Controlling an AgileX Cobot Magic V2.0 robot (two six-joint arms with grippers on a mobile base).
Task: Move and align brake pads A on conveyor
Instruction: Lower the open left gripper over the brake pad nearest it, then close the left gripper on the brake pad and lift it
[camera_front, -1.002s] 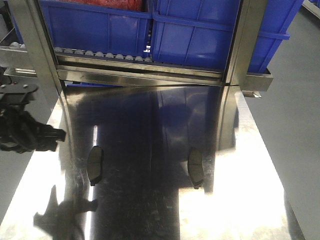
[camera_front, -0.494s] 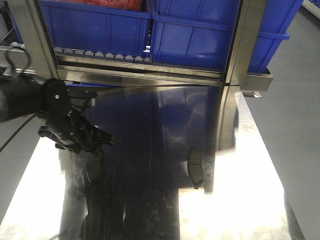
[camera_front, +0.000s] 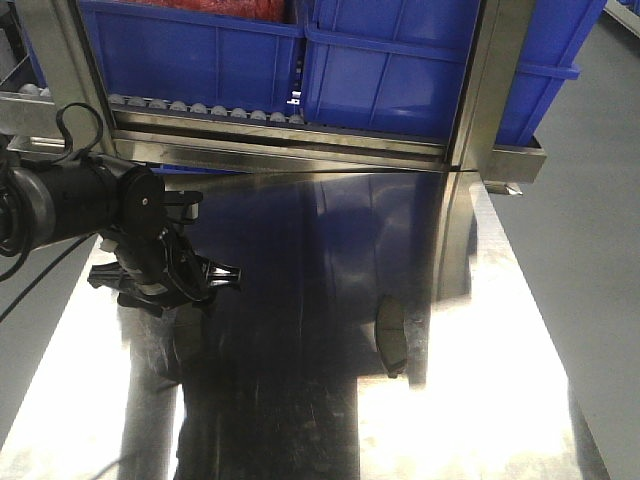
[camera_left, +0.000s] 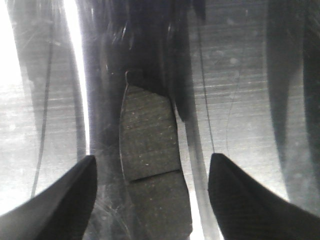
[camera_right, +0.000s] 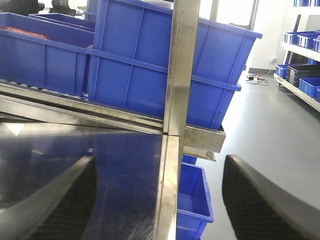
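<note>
On the table (camera_front: 500, 400) | left end effector (camera_left: 152, 157) spread astride brake pad A (camera_left: 150, 145), not gripped | second pad (camera_front: 391, 335) untouched | right end effector (camera_right: 159, 159) spread, empty | conveyor unseen; apparently nothing aligned yet

Left gripper parked right over one pad

Looking straight down, the left gripper (camera_left: 152, 156) has its two dark fingers (camera_left: 65, 200) spread wide, and one brake pad (camera_left: 150, 160) lies lengthwise in the gap between them, touching neither. It's grey and speckled with a groove (camera_left: 155, 175) across it, lying flat on the shiny, scratched steel surface (camera_left: 250, 100), which is full of glare and dark reflections.
</note>
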